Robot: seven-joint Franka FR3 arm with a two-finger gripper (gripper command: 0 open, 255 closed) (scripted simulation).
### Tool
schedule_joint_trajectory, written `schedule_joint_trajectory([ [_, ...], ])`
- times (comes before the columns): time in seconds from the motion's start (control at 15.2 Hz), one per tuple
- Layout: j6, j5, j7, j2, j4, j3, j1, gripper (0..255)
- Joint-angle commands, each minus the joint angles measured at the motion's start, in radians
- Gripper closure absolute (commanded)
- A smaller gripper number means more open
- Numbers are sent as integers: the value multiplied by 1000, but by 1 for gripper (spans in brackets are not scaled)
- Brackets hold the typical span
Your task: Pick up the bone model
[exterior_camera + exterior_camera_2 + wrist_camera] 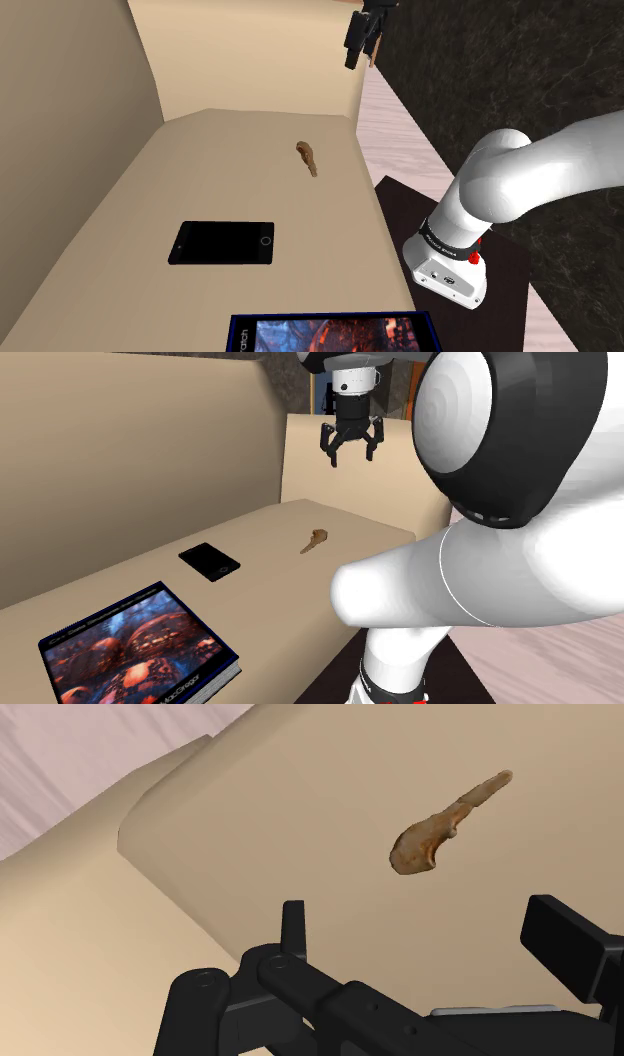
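The bone model (pixel 308 158) is a small brown piece, broad at one end and thin at the other, lying flat on the beige tabletop (pixel 200 170) near its far right part in the shoulder view. It also lies near the table's far corner in the second exterior view (pixel 316 539). My gripper (pixel 350 452) hangs high above the table, well over the bone and apart from it, with its fingers spread and nothing between them. In the wrist view the bone (pixel 440 829) lies beyond the open gripper (pixel 430 934), closer to the one finger (pixel 570 939).
A black phone (pixel 222 242) lies flat mid-table. A dark-blue book (pixel 335 333) with a red and blue cover sits at the near edge. Beige panels (pixel 60 130) rise along the table's left and back. The table's right edge (pixel 372 190) drops to a pale floor.
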Motion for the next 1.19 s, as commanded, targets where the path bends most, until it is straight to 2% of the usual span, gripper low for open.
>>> schedule_joint_trajectory([
  [0.0,0,0,0,0,0,0,0,0],
  [0.59,296,113,265,83,-220,79,-29,0],
  [1.12,608,215,487,287,-319,165,-45,0],
])
